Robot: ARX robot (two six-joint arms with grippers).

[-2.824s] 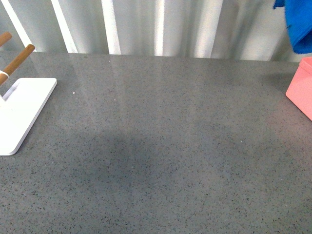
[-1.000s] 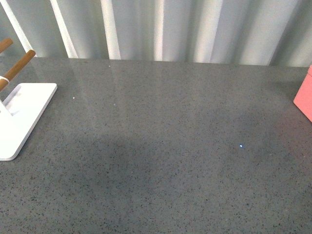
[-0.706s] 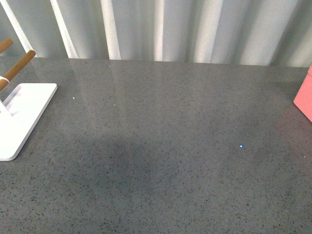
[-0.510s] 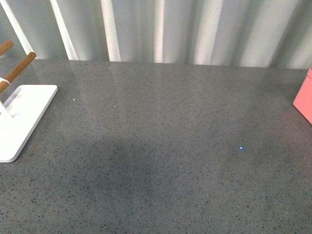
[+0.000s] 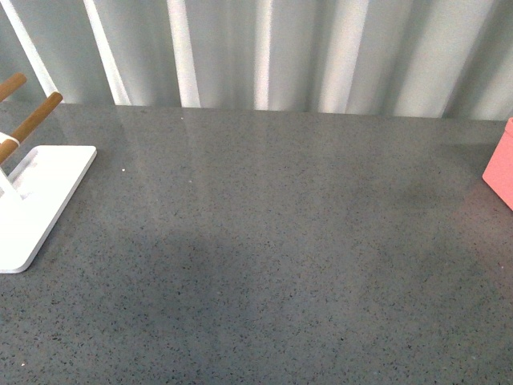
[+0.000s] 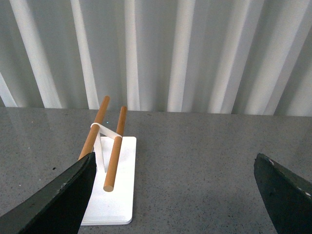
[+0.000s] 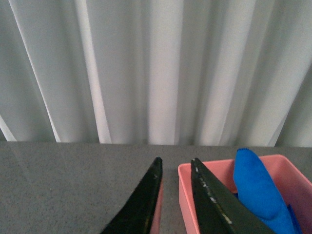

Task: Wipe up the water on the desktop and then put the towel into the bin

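Observation:
The grey speckled desktop fills the front view, and neither gripper shows there. The salmon-pink bin shows only as a corner at the right edge. In the right wrist view the blue towel lies bunched inside the bin, one end sticking up above the rim. My right gripper is open and holds nothing; one bin wall runs between its two dark fingers, apart from the towel. My left gripper is wide open and empty over the bare desktop.
A flat white stand with two wooden pegs sits at the left of the desktop; it is also in the left wrist view as the white stand, close to one left finger. A pale pleated curtain hangs behind the far edge.
The blue towel that hung at the top right of the front view 2.8 s ago is gone from that view. The small blue dot on the desktop has gone too.

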